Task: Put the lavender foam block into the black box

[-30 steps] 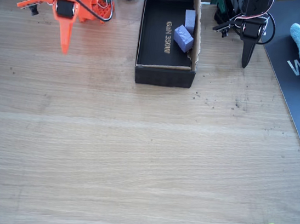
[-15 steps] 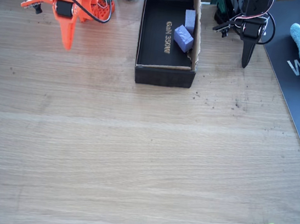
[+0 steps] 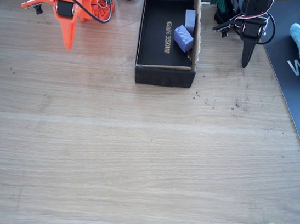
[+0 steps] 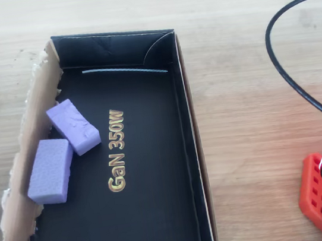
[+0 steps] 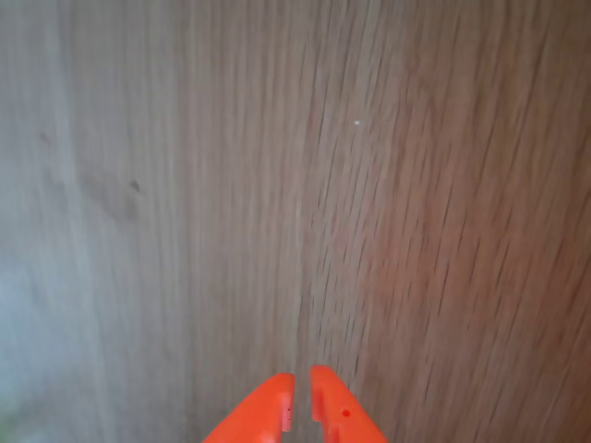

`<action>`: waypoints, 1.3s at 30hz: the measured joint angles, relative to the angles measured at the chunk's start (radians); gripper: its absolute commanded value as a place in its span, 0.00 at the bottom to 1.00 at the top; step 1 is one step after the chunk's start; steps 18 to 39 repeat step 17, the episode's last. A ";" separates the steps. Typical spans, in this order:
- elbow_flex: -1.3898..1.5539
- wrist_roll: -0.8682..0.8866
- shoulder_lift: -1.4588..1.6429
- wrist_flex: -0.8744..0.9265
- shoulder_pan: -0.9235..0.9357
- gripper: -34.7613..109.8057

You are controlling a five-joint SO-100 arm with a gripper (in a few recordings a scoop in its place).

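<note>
The black box (image 4: 191,152) is sitting on the table (image 3: 132,159), holding two foam pieces by its torn brown wall. The lavender foam block (image 4: 73,126) is lying tilted on the floor beside the gold lettering, touching a paler block (image 4: 50,171). The orange gripper (image 5: 303,399) is hanging closed and empty above bare wood.
</note>
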 measured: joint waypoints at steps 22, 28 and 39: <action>0.000 -0.015 0.000 0.000 0.061 0.24; 0.000 -0.015 0.000 0.000 0.061 0.24; 0.000 -0.015 0.000 0.000 0.061 0.24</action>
